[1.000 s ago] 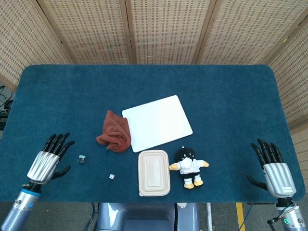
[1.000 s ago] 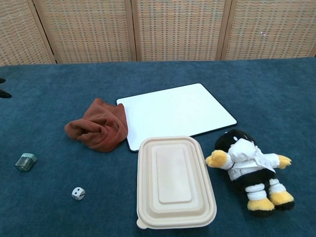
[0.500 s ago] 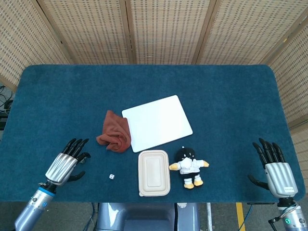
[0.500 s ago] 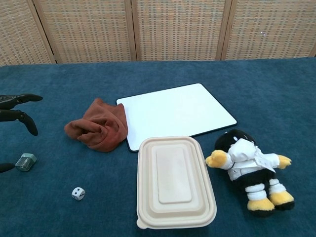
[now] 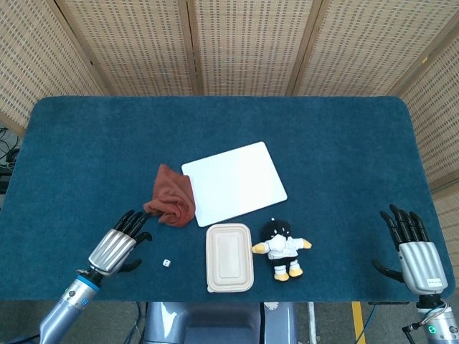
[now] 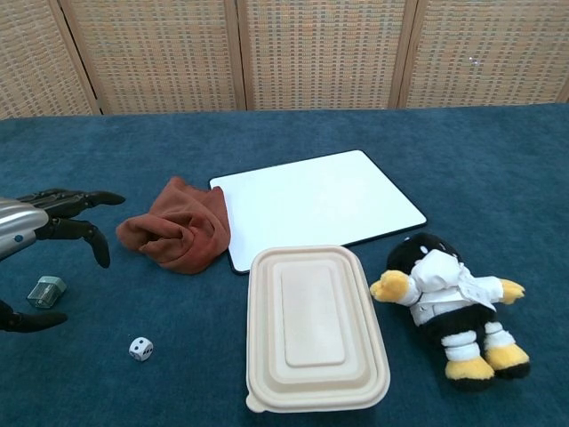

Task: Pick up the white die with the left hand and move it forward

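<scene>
The left hand (image 5: 115,248) is seen low over the blue bench (image 5: 215,129), its dark fingers (image 5: 132,221) spread wide and stretched forward, with nothing held in them. In the chest view the same hand (image 6: 31,227) enters from the left edge, the fingers (image 6: 84,197) splayed and the thumb hanging below them. The white die (image 5: 166,264) lies on the bench just to the right of these fingers and slightly nearer the robot than their tips; it is not touched by them. In the chest view the die (image 6: 140,349) is seen apart from the thumb, lower and to its right. A small grey-green block (image 6: 46,291) is found beneath the fingers in the chest view, between them and the thumb; it is hidden by the hand in the head view.

Just ahead of the fingertips a crumpled rust-brown cloth (image 5: 171,205) is seen, close to them but not touching. Beyond it to the right a white board (image 5: 234,183) lies flat, one edge overlapped by the cloth. A beige lidded container (image 5: 229,257) rests to the right of the die, and a plush penguin toy (image 5: 280,248) lies just beside the container, further right.

The right hand (image 5: 416,254) is held at the far right edge of the bench, well apart from everything, its fingers (image 5: 403,221) open wide and pointing forward, empty
</scene>
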You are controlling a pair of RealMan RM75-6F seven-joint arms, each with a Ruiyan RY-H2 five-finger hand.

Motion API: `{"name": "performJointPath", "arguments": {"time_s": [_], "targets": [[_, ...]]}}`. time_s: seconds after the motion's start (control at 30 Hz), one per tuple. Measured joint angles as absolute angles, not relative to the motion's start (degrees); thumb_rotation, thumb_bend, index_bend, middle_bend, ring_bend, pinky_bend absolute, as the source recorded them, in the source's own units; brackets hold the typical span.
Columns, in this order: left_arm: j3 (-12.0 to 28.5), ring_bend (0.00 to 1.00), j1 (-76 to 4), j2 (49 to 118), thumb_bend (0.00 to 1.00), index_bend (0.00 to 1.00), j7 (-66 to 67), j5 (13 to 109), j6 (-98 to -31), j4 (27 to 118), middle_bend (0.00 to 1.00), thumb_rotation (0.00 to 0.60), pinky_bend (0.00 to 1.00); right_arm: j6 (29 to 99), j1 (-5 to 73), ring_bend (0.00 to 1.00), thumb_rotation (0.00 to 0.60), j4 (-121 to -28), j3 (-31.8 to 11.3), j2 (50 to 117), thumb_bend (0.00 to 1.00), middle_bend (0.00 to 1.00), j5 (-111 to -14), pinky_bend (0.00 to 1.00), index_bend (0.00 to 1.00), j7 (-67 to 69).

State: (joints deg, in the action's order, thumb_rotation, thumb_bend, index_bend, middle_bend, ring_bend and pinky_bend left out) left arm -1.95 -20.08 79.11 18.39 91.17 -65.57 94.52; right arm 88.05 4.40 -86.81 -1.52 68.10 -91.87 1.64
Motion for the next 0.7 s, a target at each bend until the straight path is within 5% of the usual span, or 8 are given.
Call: {"name": "performJointPath", "arguments": {"time_s": [0.7], "targets": [[-1.7, 0.00, -23.3, 85.3, 0.27, 0.38, 27.8, 84.2, -59.6, 95.1, 0.00, 0.600, 0.00, 89.2, 3.9, 0.00, 0.600, -87.0, -1.8, 67.2, 0.21, 0.00, -92.2, 0.00, 0.00, 3.4]]}}
